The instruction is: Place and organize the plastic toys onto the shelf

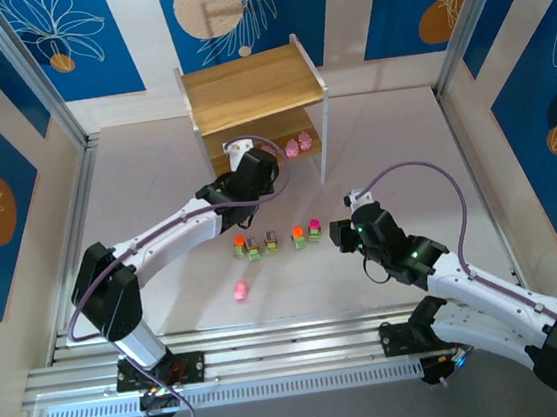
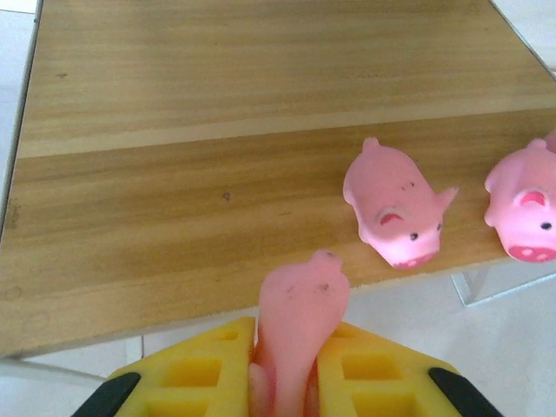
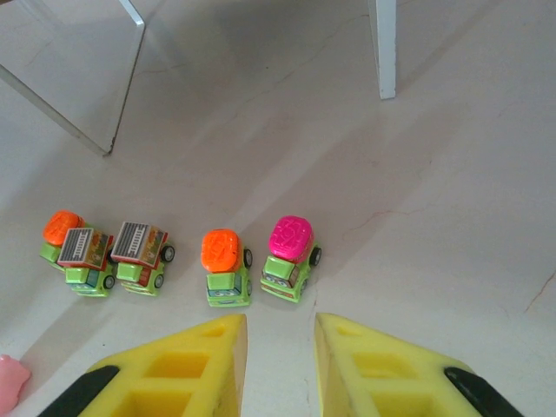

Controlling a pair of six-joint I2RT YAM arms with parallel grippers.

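Pink pig is clamped in the left pincer, its long axis pointing into the shelf and its tip at the front edge of the lower board. Bare wood lies straight ahead. The three pigs on that board stand to the right, so the release likely wants a short forward reach, keeping left of them. The right pincer, jaws apart, hovers near the five green trucks on the table.
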